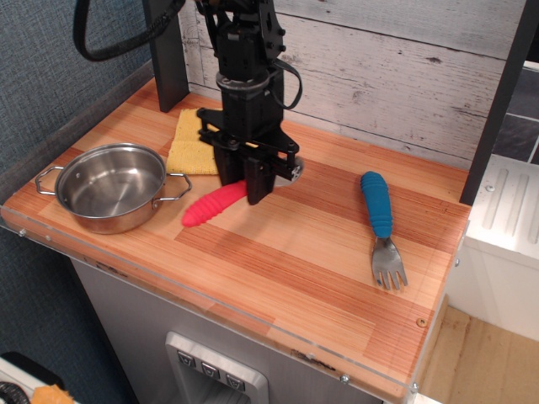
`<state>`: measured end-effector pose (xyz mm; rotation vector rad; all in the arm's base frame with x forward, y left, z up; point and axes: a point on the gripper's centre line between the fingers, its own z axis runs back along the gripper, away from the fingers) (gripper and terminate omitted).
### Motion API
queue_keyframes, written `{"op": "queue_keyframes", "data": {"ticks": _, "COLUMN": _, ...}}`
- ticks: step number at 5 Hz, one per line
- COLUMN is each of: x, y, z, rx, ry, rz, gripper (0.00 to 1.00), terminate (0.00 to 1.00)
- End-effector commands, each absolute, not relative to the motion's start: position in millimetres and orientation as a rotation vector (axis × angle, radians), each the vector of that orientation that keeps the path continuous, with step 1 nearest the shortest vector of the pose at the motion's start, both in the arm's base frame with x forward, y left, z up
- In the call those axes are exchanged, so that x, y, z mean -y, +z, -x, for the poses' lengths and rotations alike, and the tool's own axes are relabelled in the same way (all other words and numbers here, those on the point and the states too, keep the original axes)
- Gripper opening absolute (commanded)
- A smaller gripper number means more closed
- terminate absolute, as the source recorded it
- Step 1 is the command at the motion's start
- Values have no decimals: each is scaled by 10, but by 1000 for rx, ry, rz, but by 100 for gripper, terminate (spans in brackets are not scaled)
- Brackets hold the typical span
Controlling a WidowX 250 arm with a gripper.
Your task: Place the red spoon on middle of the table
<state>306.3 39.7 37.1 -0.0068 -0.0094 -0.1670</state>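
My gripper (244,187) is clamped on the red spoon (216,204), left of frame centre — carrying step, I judge; next, set it mid-table (320,252) and release.

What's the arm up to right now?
The gripper is shut on the red spoon, holding it near its bowl end so the handle sticks out to the left, close to the steel pot. It sits above the table, roughly mid-table, not yet released. The blue fork lies to the right, and a yellow sponge sits behind.
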Motion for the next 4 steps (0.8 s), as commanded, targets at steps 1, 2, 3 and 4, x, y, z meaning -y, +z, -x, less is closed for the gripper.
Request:
{"op": "queue_keyframes", "data": {"ticks": 1, "x": -294, "y": 378, "z": -3007, "rx": 90, "ry": -183, "rz": -9, "gripper": 0, "terminate": 0}}
{"op": "queue_keyframes", "data": {"ticks": 2, "x": -300, "y": 358, "z": -2977, "rx": 105, "ry": -175, "rz": -19, "gripper": 0, "terminate": 0}}
{"op": "queue_keyframes", "data": {"ticks": 3, "x": -327, "y": 308, "z": -2958, "rx": 114, "ry": -163, "rz": -30, "gripper": 0, "terminate": 0}}
{"op": "queue_keyframes", "data": {"ticks": 4, "x": -354, "y": 246, "z": -2937, "rx": 112, "ry": -160, "rz": -43, "gripper": 0, "terminate": 0}}
